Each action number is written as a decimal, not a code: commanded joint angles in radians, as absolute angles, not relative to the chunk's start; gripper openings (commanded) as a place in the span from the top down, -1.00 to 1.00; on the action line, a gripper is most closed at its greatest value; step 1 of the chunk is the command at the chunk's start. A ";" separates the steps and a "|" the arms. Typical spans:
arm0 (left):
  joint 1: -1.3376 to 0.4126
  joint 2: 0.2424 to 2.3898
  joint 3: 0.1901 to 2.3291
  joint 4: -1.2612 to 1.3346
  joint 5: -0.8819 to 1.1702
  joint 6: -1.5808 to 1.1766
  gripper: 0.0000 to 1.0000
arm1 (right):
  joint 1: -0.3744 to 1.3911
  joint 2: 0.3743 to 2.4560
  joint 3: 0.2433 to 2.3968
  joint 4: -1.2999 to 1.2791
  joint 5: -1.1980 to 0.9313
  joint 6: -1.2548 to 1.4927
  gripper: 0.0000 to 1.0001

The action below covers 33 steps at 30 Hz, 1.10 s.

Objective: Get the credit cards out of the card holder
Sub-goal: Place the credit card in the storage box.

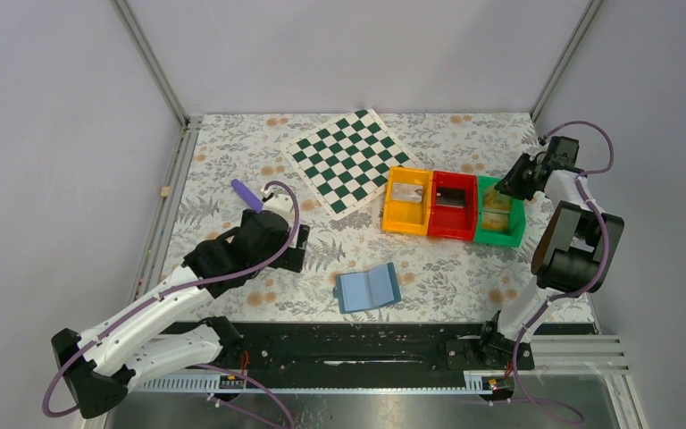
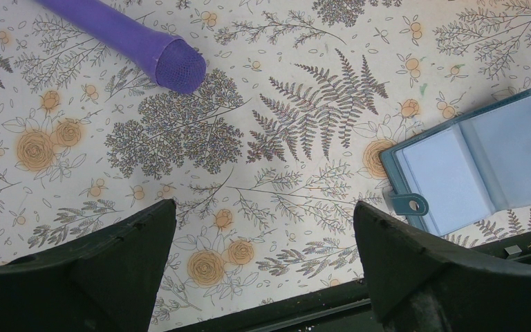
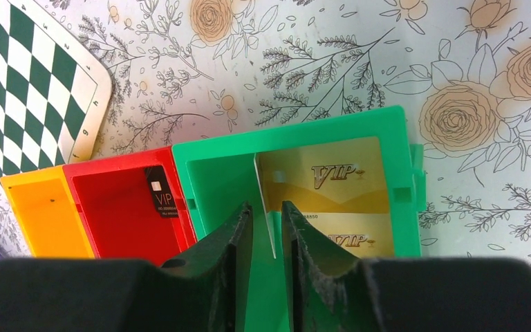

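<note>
While my left claw [image 2: 263, 228] hangs over the flower-printed desk [image 2: 304, 90] with its jaws spread wide and nothing between them, the flat blue folding card holder [image 1: 368, 287] lies open near the front edge. My right claw [image 3: 267, 207] is over the green plastic bin [image 3: 290, 128], well apart from the holder. Its jaws are a narrow slit apart, with a thin pale card [image 3: 263, 183] on edge between them. I cannot tell whether it is gripped. Two gold plastic credit cards [image 3: 332, 180] lie flat in that bin.

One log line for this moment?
left jaws open, empty | right jaws astride upright card over green bin, grip unclear | gold VIP cards inside | card holder open
</note>
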<state>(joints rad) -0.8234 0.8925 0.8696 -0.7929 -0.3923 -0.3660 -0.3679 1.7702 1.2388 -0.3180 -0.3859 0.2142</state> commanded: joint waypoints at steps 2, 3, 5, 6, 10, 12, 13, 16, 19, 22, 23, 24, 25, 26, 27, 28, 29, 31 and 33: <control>-0.820 0.881 0.905 -0.766 -0.394 -0.354 -0.98 | -0.371 1.782 1.280 -0.324 -0.432 0.213 0.47; -0.820 0.878 0.905 -0.766 -0.394 -0.356 -0.98 | -0.371 1.783 1.281 -0.324 -0.432 0.213 0.48; -0.820 0.876 0.904 -0.766 -0.394 -0.357 -0.97 | -0.371 1.783 1.279 -0.324 -0.428 0.212 0.49; -0.820 0.875 0.904 -0.765 -0.394 -0.357 -0.97 | -0.371 1.783 1.279 -0.323 -0.429 0.212 0.49; -0.819 0.875 0.904 -0.766 -0.395 -0.356 -0.97 | -0.371 1.795 1.289 -0.335 -0.433 0.210 0.49; -0.820 0.877 0.904 -0.767 -0.394 -0.356 -0.97 | -0.371 1.799 1.290 -0.335 -0.429 0.209 0.49; -0.821 0.878 0.904 -0.766 -0.395 -0.356 -0.97 | -0.371 1.800 1.290 -0.335 -0.429 0.208 0.49; -0.820 0.879 0.904 -0.765 -0.397 -0.356 -0.97 | -0.371 1.805 1.294 -0.335 -0.428 0.207 0.53; -0.821 0.881 0.904 -0.765 -0.398 -0.354 -0.98 | -0.371 1.806 1.297 -0.334 -0.423 0.202 0.67; -0.820 0.887 0.903 -0.765 -0.400 -0.354 -0.97 | -0.371 1.793 1.298 -0.327 -0.428 0.199 0.95; -0.819 0.888 0.904 -0.766 -0.400 -0.353 -0.98 | -0.371 1.785 1.297 -0.323 -0.439 0.198 1.00; -0.820 0.890 0.904 -0.766 -0.400 -0.353 -0.98 | -0.371 1.778 1.299 -0.321 -0.447 0.198 1.00; -0.819 0.893 0.904 -0.765 -0.400 -0.351 -0.98 | -0.371 1.769 1.302 -0.320 -0.455 0.196 1.00; -0.820 0.894 0.904 -0.766 -0.399 -0.351 -0.97 | -0.371 1.762 1.304 -0.322 -0.457 0.194 1.00; -0.820 0.898 0.906 -0.766 -0.396 -0.351 -0.97 | -0.371 1.757 1.310 -0.330 -0.456 0.188 1.00; -0.820 0.900 0.907 -0.766 -0.394 -0.351 -0.98 | -0.373 1.754 1.318 -0.341 -0.455 0.177 1.00; -0.821 0.903 0.907 -0.766 -0.393 -0.351 -0.98 | -0.373 1.753 1.326 -0.355 -0.453 0.164 1.00; -0.819 0.908 0.905 -0.765 -0.390 -0.351 -0.97 | -0.374 1.754 1.335 -0.366 -0.452 0.133 1.00; -0.820 0.915 0.907 -0.764 -0.387 -0.350 -0.97 | -0.378 1.754 1.335 -0.367 -0.463 0.113 1.00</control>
<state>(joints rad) -0.8234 0.9039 0.8696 -0.7929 -0.3923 -0.3656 -0.3695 1.8027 1.2877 -0.3576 -0.4324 0.1734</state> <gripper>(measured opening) 0.985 0.017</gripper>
